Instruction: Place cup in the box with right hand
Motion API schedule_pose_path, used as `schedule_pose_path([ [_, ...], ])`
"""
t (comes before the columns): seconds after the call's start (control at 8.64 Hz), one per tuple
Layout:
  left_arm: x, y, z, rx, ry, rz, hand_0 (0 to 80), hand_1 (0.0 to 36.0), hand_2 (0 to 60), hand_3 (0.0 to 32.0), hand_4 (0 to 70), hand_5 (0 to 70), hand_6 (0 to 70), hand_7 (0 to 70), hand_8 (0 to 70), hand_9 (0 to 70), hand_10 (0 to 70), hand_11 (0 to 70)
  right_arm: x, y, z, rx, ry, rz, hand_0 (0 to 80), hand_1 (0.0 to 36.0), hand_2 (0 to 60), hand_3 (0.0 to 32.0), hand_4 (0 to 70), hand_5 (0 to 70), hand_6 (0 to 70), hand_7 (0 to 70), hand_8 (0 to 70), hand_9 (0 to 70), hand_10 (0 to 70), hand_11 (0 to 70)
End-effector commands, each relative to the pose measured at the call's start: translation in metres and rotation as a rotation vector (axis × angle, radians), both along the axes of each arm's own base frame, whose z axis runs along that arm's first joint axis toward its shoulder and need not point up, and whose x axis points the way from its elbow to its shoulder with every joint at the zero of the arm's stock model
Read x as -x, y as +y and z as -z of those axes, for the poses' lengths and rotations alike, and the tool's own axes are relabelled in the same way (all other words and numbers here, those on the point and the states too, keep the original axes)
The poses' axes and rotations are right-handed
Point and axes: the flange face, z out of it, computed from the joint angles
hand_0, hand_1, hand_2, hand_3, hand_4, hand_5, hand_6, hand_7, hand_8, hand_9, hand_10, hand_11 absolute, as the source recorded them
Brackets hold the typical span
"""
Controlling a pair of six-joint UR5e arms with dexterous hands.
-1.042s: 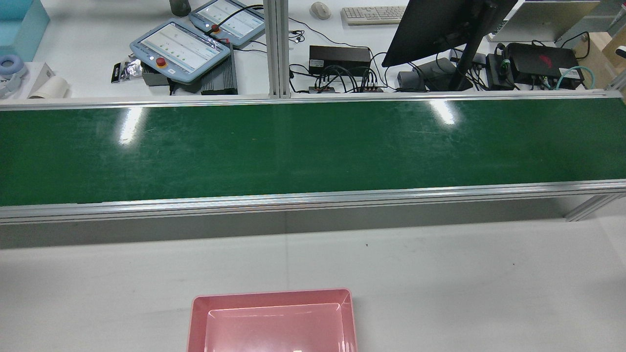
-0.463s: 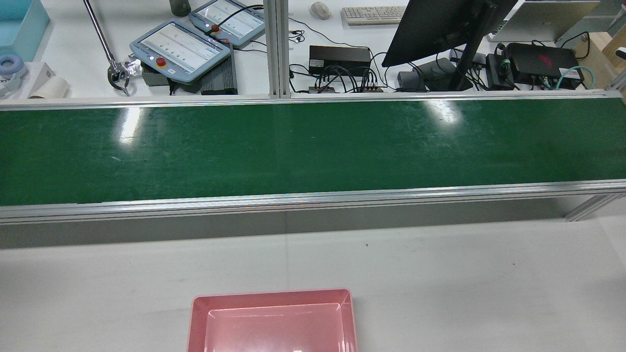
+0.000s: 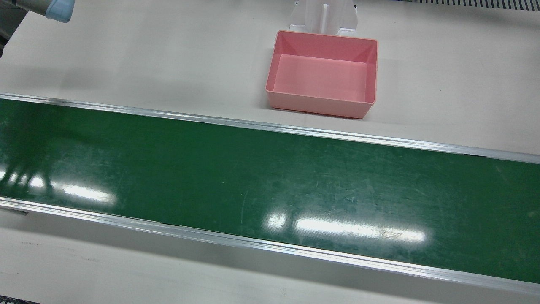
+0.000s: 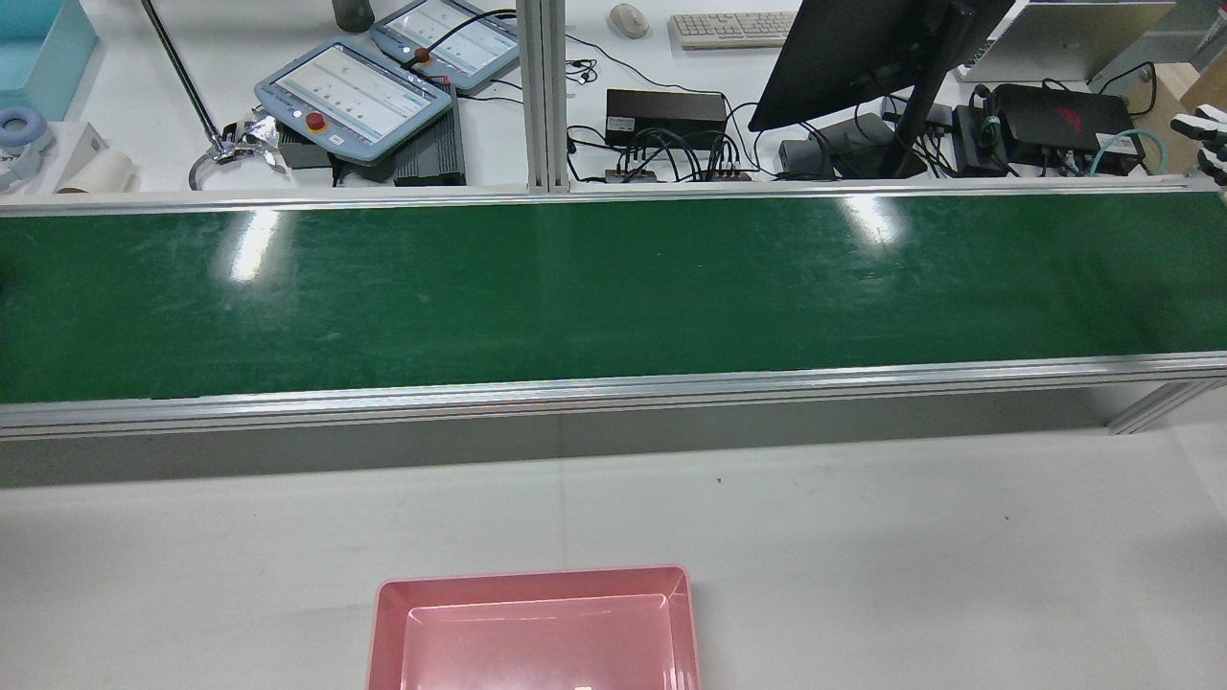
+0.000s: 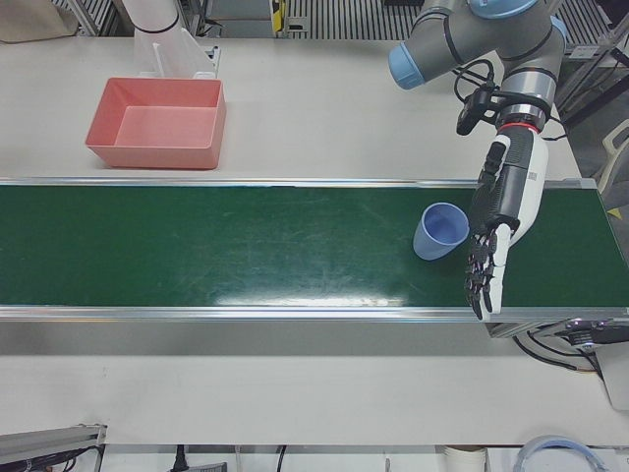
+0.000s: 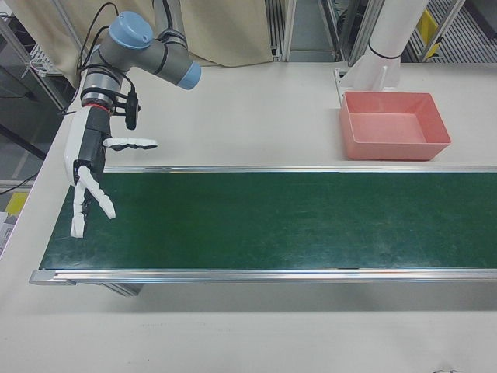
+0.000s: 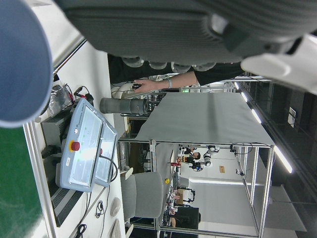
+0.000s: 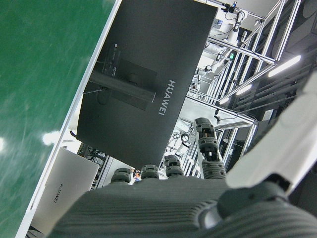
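Observation:
A light blue cup stands upright on the green belt, near the belt's end on the left arm's side. My left hand is open just beside it, fingers pointing nearly level, apart from the cup. In the left hand view the cup fills the near left. At the belt's other end my right hand is open above the belt, holding nothing; its fingertips show at the rear view's right edge. The pink box sits empty on the white table on the robot's side of the belt.
Behind the belt's far rail a desk holds two teach pendants, a monitor, cables and a thin reaching stick. A white post base stands right behind the box. A person's arm shows in the left hand view.
The reaching stick came into the rear view at the back left and shifted slightly. My right hand's fingertips have entered at that view's right edge.

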Motion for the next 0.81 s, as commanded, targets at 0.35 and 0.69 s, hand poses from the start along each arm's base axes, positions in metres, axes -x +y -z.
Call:
schedule_pose_path([
  [0.35, 0.0, 0.0, 0.001, -0.001, 0.0, -0.001, 0.0, 0.0, 0.0, 0.0, 0.0, 0.0, 0.0, 0.0, 0.0, 0.0, 0.0, 0.0, 0.014, -0.059, 0.048, -0.057, 0.003, -0.004, 46.4, 10.1, 8.6, 5.4, 7.8, 3.7, 2.8, 12.8, 1.0, 4.8, 2.0, 4.3],
  [0.69, 0.0, 0.0, 0.001, -0.001, 0.0, -0.001, 0.0, 0.0, 0.0, 0.0, 0.0, 0.0, 0.0, 0.0, 0.0, 0.0, 0.0, 0.0, 0.019, -0.057, 0.05, -0.06, 0.002, 0.006, 49.0, 15.2, 11.0, 14.8, 4.3, 5.0, 1.7, 11.3, 0.2, 2.9, 1.2, 3.7],
])
